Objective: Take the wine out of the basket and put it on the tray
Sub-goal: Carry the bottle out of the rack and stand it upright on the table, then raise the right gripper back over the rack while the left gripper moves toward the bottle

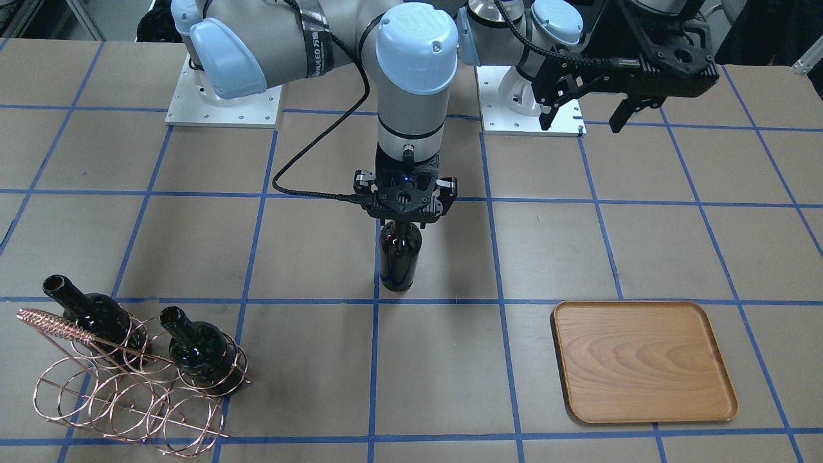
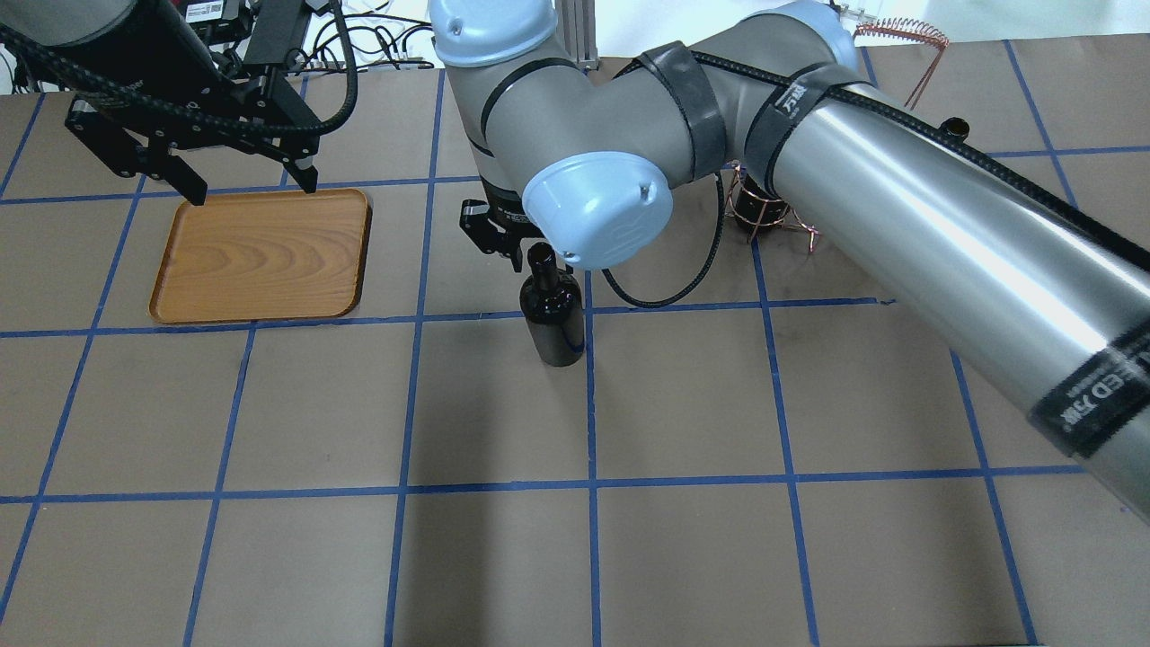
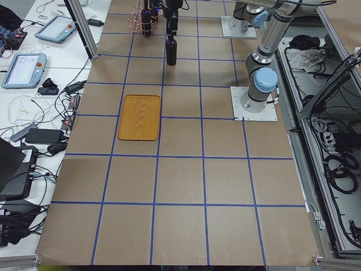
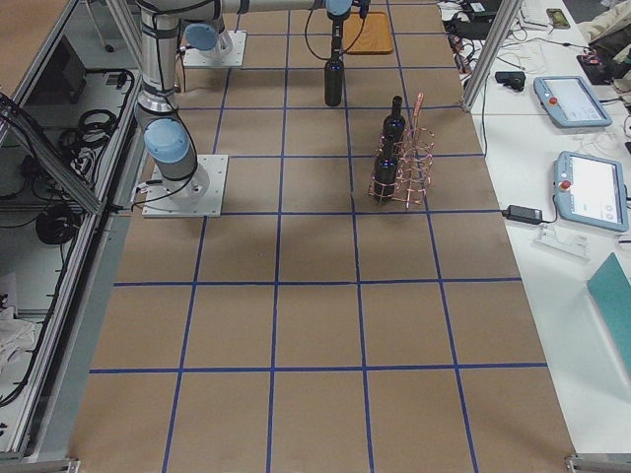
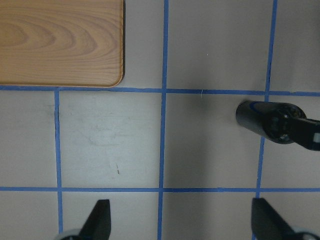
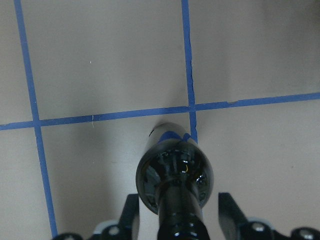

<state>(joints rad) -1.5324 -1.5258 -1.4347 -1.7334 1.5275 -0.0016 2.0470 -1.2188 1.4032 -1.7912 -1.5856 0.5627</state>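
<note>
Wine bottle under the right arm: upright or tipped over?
Upright. The wine bottle stands on its base on the table, neck pointing straight up between the open fingers of the right tool.

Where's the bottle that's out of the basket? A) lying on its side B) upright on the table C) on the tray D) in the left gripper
B: the wine stands upright on the table, neck inside the open right gripper, apart from the tray.

overhead: basket (image 2: 762, 210) mostly hidden behind right arm (image 2: 898, 198) | right wrist: wine (image 6: 175, 175) mouth cut off (bottom edge)
</note>
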